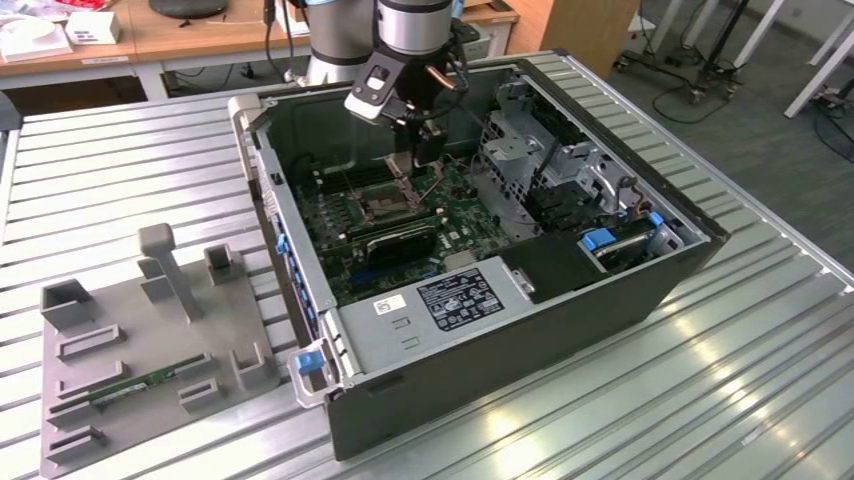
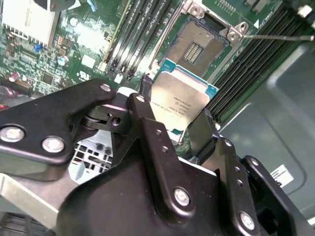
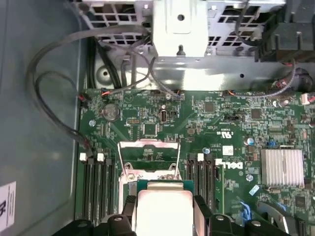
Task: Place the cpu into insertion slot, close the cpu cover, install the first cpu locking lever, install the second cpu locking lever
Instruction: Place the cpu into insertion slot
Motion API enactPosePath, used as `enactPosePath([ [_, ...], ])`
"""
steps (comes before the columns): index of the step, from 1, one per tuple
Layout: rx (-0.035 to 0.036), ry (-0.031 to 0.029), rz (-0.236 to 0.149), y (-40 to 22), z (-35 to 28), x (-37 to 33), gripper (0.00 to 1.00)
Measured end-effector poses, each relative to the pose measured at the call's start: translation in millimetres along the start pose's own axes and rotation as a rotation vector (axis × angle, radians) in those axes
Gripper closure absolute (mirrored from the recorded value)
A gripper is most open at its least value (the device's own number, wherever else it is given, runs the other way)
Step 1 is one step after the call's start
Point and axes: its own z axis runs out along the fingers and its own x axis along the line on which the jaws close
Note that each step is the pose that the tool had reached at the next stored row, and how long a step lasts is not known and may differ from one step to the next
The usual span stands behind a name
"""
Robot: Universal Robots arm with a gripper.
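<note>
Pinched in the tool (image 2: pixel 174 114) by opposite edges, the cpu (image 2: pixel 180 102), metal face up, near the open insertion slot (image 2: pixel 199 45). Beyond, the cpu cover (image 3: pixel 148 143) raised; memory slots (image 3: pixel 96 189) flanking.

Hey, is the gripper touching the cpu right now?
Touching. In the second wrist view the gripper is shut on the cpu, with a finger pressed against each of two opposite edges.

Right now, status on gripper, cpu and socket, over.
Gripper shut on the cpu, held short of the insertion slot, not seated. Slot bare, cpu cover raised. Nothing between chip and slot.
</note>
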Motion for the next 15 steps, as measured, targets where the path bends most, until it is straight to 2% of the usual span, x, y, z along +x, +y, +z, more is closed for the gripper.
enactPosePath([
  [9,0.0002,0.0011,-0.014,-12.6,3.4,4.5,0.46],
  [15,0.0003,0.0016,-0.02,-16.1,9.9,5.4,0.46],
])
